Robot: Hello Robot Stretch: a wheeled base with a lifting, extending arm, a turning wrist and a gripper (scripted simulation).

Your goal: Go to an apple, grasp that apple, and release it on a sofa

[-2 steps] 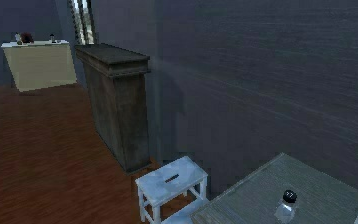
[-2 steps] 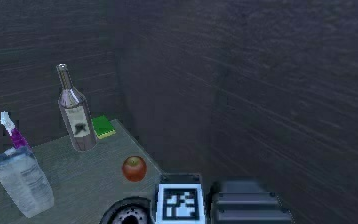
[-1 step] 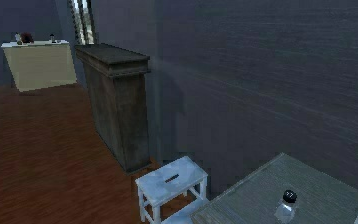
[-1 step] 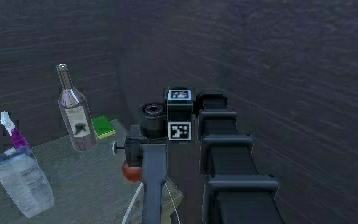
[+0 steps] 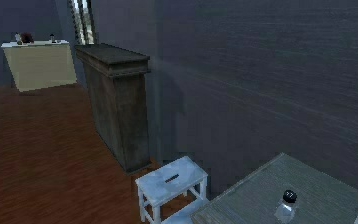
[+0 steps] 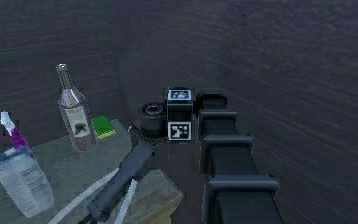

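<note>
In the arm side view the dark arm bar [image 6: 232, 170] rises from the bottom edge to two white marked squares [image 6: 178, 112]. Left of them sits the gripper's [image 6: 142, 128] dark body, at the far edge of a grey-green tabletop [image 6: 62, 160]. A long dark-grey shape [image 6: 122, 185] slants from it down to the bottom edge. Things stand on the table around it, so I cannot tell whether it holds anything. Nearby on the table are a tall glass bottle [image 6: 75, 115], a flat green block [image 6: 107, 126] and a clear spray bottle [image 6: 22, 175].
A dark wall [image 6: 287, 60] closes in behind the table. In the forward view a tall dark cabinet [image 5: 117, 100] stands against that wall, with a white stool [image 5: 172, 188] and a grey table [image 5: 257, 200] bearing a small shaker [image 5: 287, 205]. A pale counter [image 5: 39, 65] is far back left, across wood floor [image 5: 47, 160].
</note>
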